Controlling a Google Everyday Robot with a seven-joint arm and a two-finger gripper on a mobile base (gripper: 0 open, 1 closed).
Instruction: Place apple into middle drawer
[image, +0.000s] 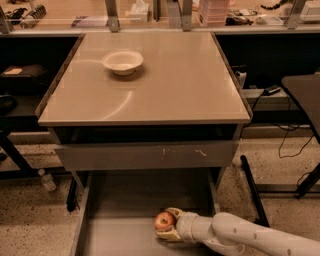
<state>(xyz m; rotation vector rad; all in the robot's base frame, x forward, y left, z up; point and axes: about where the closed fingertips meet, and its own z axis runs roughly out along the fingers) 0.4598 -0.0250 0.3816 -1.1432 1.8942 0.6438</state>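
While in drawer (125, 207), tool (166, 223) around apple (163, 219)

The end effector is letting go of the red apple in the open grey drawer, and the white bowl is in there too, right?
No. The camera view shows the white shallow bowl on the tan tabletop. The end effector is letting go of the round red apple in the open grey metal drawer.

1. White bowl (122, 62) sits on bench (175, 85), back left.
2. Scratched drawer front (125, 156), closed, just under the benchtop.
3. Plastic bottle (47, 180) on floor, left.
4. Cables (289, 142) on floor, right.
5. End effector (169, 223) bottom centre, below bench.
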